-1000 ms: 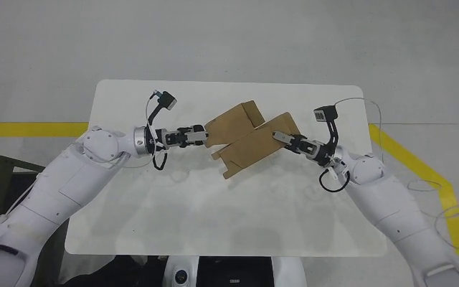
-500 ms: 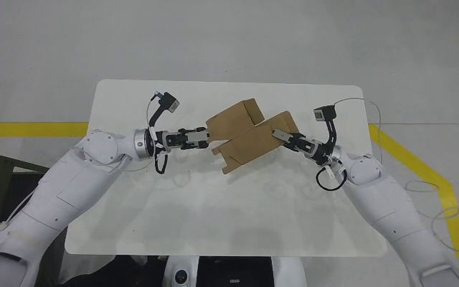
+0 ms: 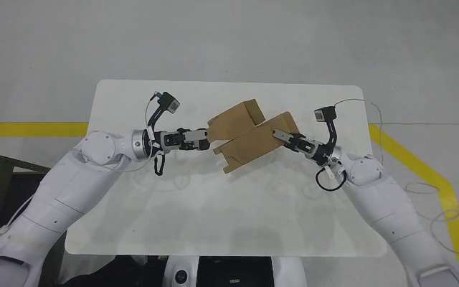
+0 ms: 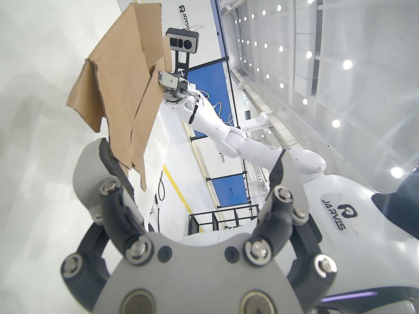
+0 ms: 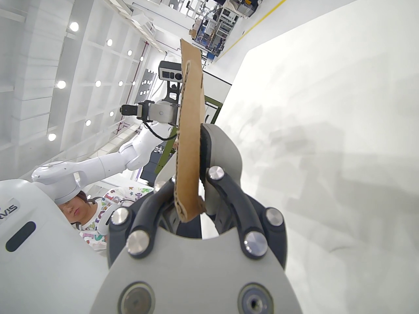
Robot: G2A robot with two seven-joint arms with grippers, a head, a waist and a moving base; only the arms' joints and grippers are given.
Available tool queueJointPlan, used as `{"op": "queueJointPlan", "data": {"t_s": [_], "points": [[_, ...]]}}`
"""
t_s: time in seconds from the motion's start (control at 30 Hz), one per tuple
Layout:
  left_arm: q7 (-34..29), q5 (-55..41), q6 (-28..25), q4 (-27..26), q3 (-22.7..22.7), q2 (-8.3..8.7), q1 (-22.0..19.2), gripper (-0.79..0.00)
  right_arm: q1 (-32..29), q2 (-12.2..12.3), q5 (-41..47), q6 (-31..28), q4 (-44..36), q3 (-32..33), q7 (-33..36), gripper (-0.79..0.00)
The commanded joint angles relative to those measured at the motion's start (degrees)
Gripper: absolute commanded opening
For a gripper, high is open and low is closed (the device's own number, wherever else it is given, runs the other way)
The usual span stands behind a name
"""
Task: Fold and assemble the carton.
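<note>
The carton (image 3: pixel 247 136) sits over the far middle of the counter (image 3: pixel 179 208). The left tool (image 3: pixel 207 139) lies just left of the carton, at its corner. The right tool (image 3: pixel 279 134) is at the carton's right end, clamped on a panel.

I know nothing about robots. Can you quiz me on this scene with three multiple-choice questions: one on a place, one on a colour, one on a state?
1. Where is the carton?
A. On the floor
B. Over the table, between the two arms
C. Inside a bin

2. What colour is it?
A. Blue
B. White
C. Brown

3. The right gripper is:
A. Shut on the carton
B. Open and empty
C. Holding a cup

Answers: B, the top view shows it mid-table between the arms; C, it is plain brown cardboard; A, the right wrist view shows the cardboard edge clamped.
</note>
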Motion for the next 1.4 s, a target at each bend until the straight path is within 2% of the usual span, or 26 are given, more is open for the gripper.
{"op": "queueJointPlan", "data": {"t_s": [0.0, 0.77, 0.93, 0.97, 1.03, 1.07, 1.37], "points": [[-0.4, -0.1, 0.2, -0.2, -0.5, -0.14, 0.2, 0.0, 0.0, -0.1, -0.2, 0.0, -0.2, 0.1, 0.2, -0.785], [0.6, 4.1, 1.5, 1.3, -3.0, -2.79, 0.7, -0.006, 0.1, -2.1, 0.7, -0.4, -0.2, 0.1, 2.8, -0.785], [0.7, 5.0, 2.2, 2.1, -3.3, -3.34, 0.8, -0.185, 0.2, -2.5, 0.8, -0.5, 0.2, 0.3, 3.5, -0.785], [0.7, 5.2, 2.4, 2.2, -3.3, -3.4, 0.9, -0.252, 0.2, -2.5, 0.8, -0.5, 0.2, 0.3, 3.5, -0.785], [0.3, 5.7, 3.1, 2.6, -3.4, -3.6, 0.9, -0.32, 0.3, -2.7, 1.0, -0.3, 0.4, 0.4, 3.8, -0.785], [0.3, 5.8, 3.2, 2.6, -3.5, -3.65, 0.9, -0.379, 0.3, -2.7, 1.0, -0.3, 0.4, 0.5, 3.9, -0.785], [-0.1, 9.3, 5.6, 4.3, -4.0, -4.32, 1.0, -0.493, 0.5, -3.3, 1.1, -0.3, 0.8, 0.8, 5.0, -0.785]]}}
